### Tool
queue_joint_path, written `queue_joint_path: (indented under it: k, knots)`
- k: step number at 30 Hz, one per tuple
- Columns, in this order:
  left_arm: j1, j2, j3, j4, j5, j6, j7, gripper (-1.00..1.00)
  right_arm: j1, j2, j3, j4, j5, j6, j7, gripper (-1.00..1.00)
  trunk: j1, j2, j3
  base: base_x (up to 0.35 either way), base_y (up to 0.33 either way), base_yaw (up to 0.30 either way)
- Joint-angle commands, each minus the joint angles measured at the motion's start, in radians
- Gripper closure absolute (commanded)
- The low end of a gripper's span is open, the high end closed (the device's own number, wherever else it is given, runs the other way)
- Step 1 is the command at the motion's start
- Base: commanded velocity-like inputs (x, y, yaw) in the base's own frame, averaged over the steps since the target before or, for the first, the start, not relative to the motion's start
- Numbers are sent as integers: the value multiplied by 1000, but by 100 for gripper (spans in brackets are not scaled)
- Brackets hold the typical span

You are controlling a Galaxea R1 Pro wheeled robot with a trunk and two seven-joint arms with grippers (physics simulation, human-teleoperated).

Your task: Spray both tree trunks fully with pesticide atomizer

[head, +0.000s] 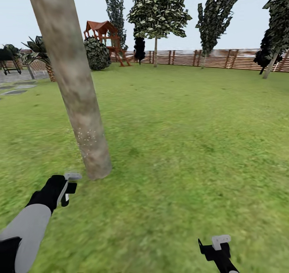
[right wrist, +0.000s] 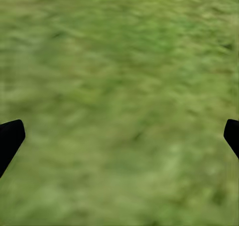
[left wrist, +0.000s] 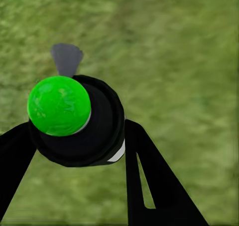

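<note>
A thick pale grey-brown tree trunk (head: pixel 76 88) leans up from the grass (head: pixel 180 144) just ahead at the left. A patch of tiny whitish pesticide specks (head: pixel 90 138) dots its lower part. My left gripper (head: pixel 66 188) hovers low beside the trunk's base, shut on the pesticide atomizer (left wrist: pixel 79 118), a black body with a bright green cap and a grey nozzle (left wrist: pixel 66 59). The right gripper (head: pixel 216 247) hangs open over bare grass at the lower right; its black fingertips (right wrist: pixel 10 138) sit far apart. A second pale-trunked tree (head: pixel 155 50) stands far off by the fence.
A brown slat fence (head: pixel 216 58) closes the lawn's far side. A red wooden play tower (head: pixel 106 40) and a round bush (head: pixel 97 54) stand at the back left, with dark conifers (head: pixel 214 15) along the fence. Grey paving (head: pixel 16 89) lies far left. Open lawn spreads to the right.
</note>
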Motion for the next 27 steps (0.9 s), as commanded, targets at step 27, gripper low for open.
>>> queue_joint_path:
  k: [27]
  knots:
    - [35,-89,-3,77,105,-241,187,100,0,3,0,2,0,0,-2,-100,0,0,0,173,-85,32]
